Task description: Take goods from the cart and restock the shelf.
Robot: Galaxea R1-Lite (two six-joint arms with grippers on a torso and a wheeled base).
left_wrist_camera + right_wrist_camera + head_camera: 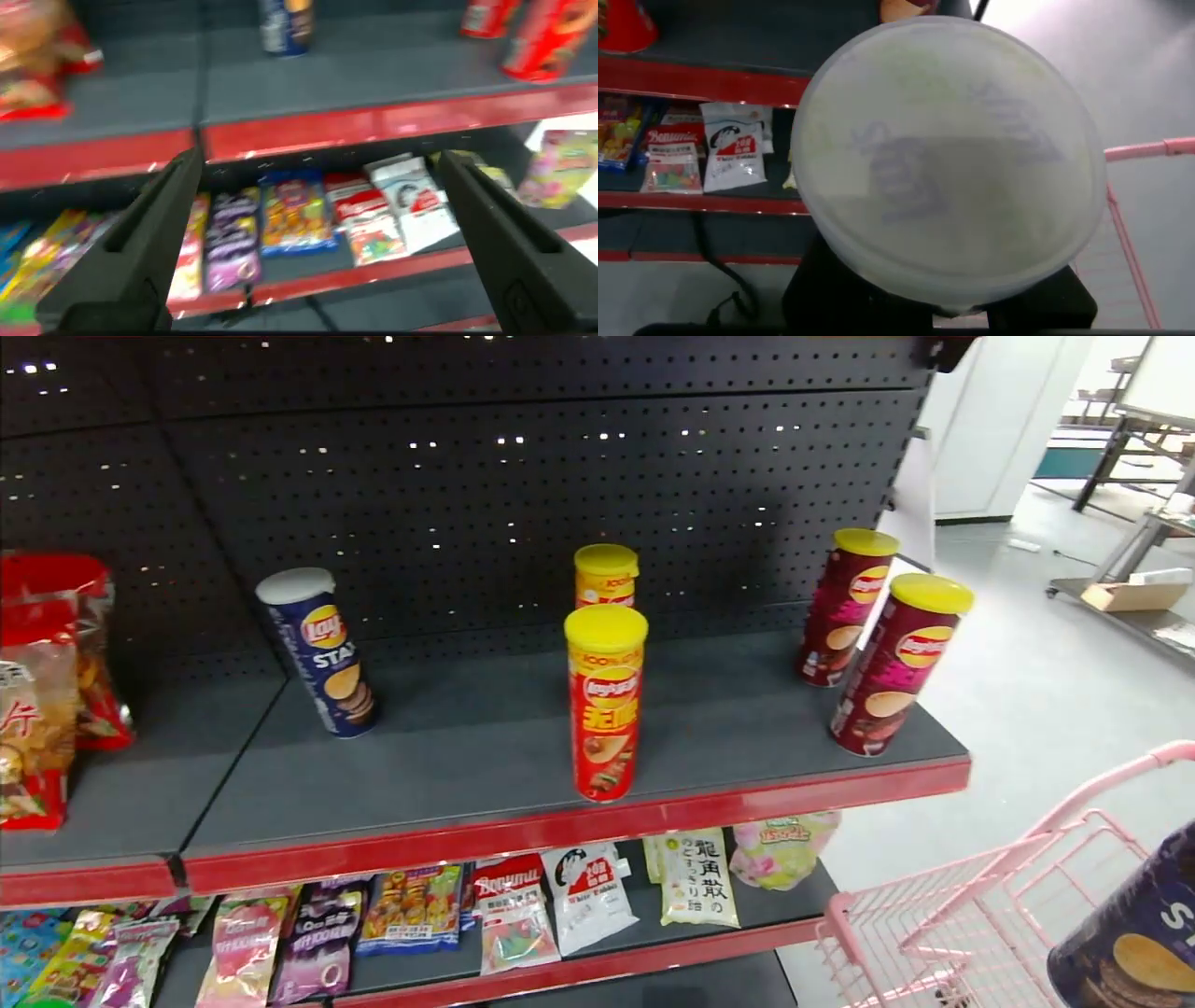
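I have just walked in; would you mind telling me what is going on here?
The robot is restocking a shop shelf from a pink cart. Its right end effector holds a dark blue chip can by the cart, off the shelf's right end and not yet placed. The left end effector is open and empty, facing the snack bags on the lower tier. Upright on the shelf are a blue can, two red cans and two maroon cans.

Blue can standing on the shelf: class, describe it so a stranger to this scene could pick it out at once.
Find the upper grey shelf with the red front edge. Between the red snack bags and the yellow-lidded cans stands a lone can. It alone on that shelf is dark blue with a white lid.
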